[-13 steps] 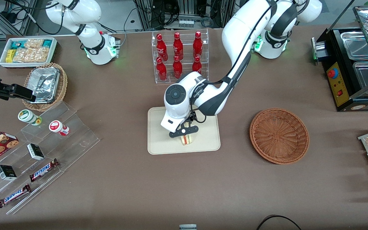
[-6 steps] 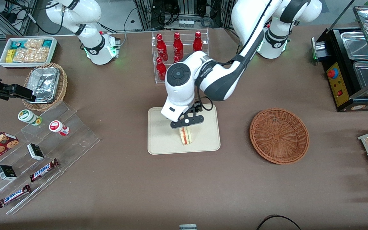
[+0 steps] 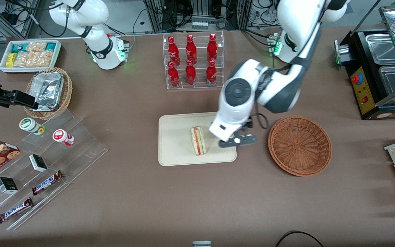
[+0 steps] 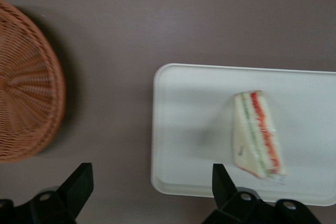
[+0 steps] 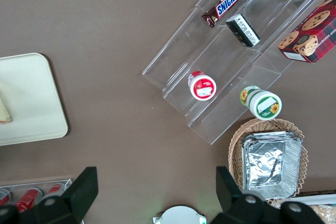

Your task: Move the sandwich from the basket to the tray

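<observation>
The fingers (image 4: pixel 79 182) of the left gripper (image 3: pixel 237 140) stand spread wide apart and hold nothing; in the wrist view bare table and the tray's edge show between the two dark tips. The gripper hangs above the edge of the tray (image 3: pixel 173 151) that faces the basket (image 3: pixel 299 145), over the strip of table between the two.

The sandwich (image 3: pixel 198 140) lies on the tray, near its middle, apart from the gripper, with its red, orange and green filling layers showing along one long edge. In the wrist view the sandwich (image 4: pixel 258 134) lies flat on the cream tray (image 4: pixel 189 129), clear of the rim. The basket (image 4: pixel 26 103) sits on the brown table (image 3: pixel 197 199) toward the working arm's end, with nothing in it. A clear rack of red bottles (image 3: pixel 192 60) stands farther from the front camera than the tray.
</observation>
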{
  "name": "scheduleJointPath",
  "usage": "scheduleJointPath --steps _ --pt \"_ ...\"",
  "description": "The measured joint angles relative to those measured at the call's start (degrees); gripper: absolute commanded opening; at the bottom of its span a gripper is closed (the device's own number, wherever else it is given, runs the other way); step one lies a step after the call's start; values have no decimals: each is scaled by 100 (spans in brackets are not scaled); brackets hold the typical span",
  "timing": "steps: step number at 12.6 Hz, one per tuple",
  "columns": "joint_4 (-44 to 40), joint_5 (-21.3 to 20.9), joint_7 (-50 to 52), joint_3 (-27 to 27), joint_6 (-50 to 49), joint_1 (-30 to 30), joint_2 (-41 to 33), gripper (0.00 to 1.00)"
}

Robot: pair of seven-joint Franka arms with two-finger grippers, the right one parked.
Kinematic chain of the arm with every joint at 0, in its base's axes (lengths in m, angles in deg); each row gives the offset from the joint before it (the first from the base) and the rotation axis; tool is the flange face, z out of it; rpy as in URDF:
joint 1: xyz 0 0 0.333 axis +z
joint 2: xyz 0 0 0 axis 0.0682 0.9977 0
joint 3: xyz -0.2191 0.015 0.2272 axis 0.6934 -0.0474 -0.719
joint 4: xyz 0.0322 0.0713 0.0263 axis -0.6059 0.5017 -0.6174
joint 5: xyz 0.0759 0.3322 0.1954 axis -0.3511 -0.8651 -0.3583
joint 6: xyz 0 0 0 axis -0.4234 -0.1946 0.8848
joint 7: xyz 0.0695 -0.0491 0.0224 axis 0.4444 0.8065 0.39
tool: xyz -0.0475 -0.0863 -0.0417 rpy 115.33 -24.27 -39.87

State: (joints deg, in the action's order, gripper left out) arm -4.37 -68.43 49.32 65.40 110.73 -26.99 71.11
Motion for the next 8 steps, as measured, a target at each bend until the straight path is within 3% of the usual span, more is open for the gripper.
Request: scheduleJointPath --steps 8 --pt "1704 14 -2503 -12 49 1568 -1685 100"
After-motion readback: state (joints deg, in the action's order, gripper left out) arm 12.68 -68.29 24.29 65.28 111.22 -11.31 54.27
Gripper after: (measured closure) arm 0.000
